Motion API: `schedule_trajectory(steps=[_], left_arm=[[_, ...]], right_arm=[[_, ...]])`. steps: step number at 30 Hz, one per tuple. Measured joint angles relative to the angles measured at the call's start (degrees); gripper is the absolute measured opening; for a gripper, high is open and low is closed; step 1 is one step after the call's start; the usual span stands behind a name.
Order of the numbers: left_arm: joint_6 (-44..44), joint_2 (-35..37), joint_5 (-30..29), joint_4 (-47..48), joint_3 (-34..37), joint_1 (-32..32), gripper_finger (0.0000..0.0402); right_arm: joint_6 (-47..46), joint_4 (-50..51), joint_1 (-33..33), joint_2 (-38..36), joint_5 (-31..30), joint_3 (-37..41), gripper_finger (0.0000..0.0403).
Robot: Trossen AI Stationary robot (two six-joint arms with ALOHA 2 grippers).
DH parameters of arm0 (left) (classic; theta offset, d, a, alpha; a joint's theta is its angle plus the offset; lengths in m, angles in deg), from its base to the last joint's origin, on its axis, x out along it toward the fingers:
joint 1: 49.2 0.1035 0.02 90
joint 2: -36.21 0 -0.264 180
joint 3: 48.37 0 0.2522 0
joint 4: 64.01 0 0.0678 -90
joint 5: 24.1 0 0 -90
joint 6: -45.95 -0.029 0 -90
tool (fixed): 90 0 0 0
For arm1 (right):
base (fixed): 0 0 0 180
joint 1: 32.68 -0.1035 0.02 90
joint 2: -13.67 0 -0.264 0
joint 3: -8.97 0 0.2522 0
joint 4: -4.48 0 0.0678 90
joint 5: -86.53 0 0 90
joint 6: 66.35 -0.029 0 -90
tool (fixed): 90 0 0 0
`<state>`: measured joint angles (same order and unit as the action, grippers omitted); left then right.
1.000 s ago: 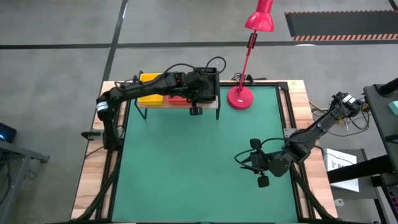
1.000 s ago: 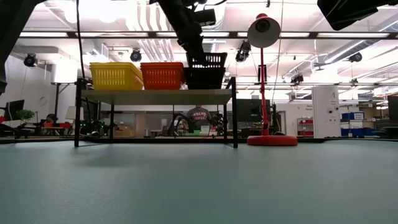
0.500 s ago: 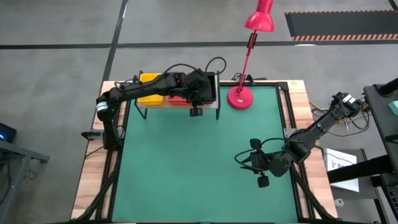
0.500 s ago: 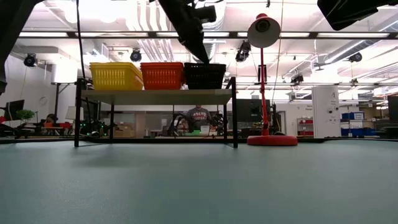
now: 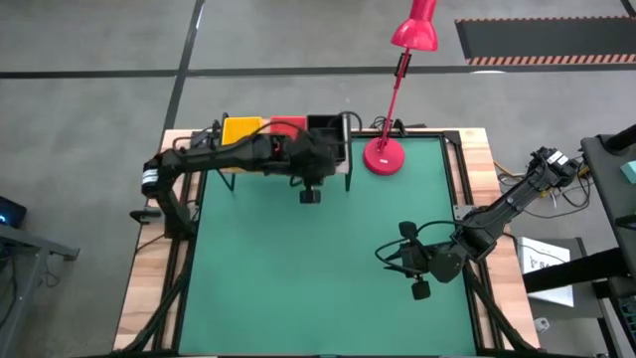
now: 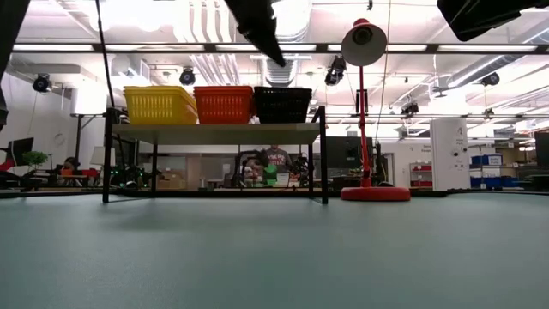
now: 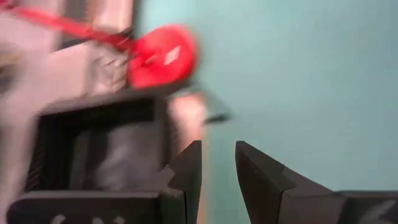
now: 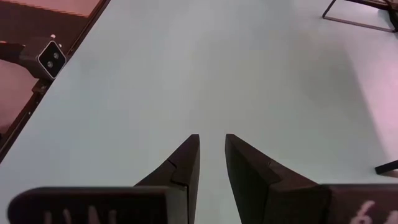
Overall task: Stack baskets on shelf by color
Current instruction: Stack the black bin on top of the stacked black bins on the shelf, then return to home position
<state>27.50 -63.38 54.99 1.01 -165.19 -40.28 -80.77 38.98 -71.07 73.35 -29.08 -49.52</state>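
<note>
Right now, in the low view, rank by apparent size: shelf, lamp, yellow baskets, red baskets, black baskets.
1. Shelf, widest by far.
2. Lamp, taller than the shelf but narrow.
3. Yellow baskets, slightly wider than the others.
4. Red baskets and black baskets: too alike to rank.

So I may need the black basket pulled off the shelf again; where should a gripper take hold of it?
Probably the black basket's short rim facing the open table, pinched from above. It sits upright on the shelf with the red-orange basket tight against one side, and the wall is thin enough to straddle. The left gripper hovers nearby, open and empty.
</note>
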Motion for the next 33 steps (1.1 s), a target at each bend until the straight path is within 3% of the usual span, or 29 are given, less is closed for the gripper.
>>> schedule_trajectory(steps=[3,5,25,28,33], left_arm=[[-1.2,0.6,-10.9,-0.2,2.2,-0.6,0.0082],[-1.4,1.1,-14.5,-0.1,3.3,-0.5,0.0082],[-1.4,1.4,-14.9,-2.0,6.2,1.6,0.0082],[-0.4,2.0,-12.3,-3.2,6.1,0.3,0.0082],[-1.8,6.7,4.7,-9.2,10.6,-7.1,0.0064]], right_arm=[[0.0,0.0,0.0,0.0,0.0,0.0,0.0068],[-0.2,0.0,0.0,0.0,0.0,0.0,0.0068],[-0.6,0.0,0.0,0.1,0.0,0.0,0.0068],[-0.1,-0.1,0.0,0.1,0.0,0.4,0.0068],[1.0,-0.3,0.0,0.0,-0.2,2.8,0.0068]])
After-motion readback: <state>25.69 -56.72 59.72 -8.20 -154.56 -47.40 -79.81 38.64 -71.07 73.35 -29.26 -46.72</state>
